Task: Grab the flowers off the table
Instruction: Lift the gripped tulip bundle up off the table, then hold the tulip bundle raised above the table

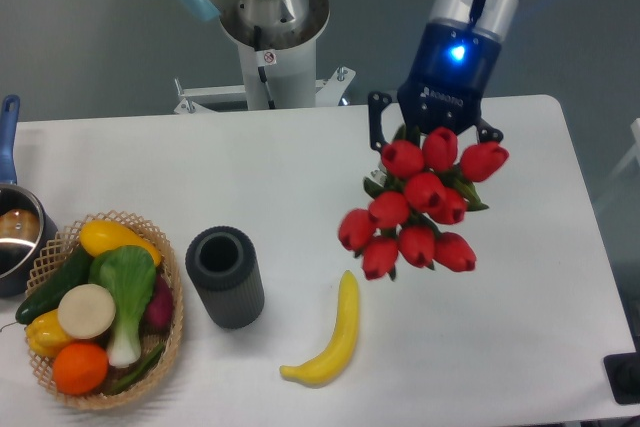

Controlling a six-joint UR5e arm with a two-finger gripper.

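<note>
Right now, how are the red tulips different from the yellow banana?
The tulips are red and bunched in many buds; the banana is yellow and one long curved piece. The tulips hang in the end effector, their buds toward the camera, while the banana lies flat on the white table, untouched. The bunch looks wide and round; the banana looks slim. Both are brightly colored and sit to the right of the dark cylinder.
</note>
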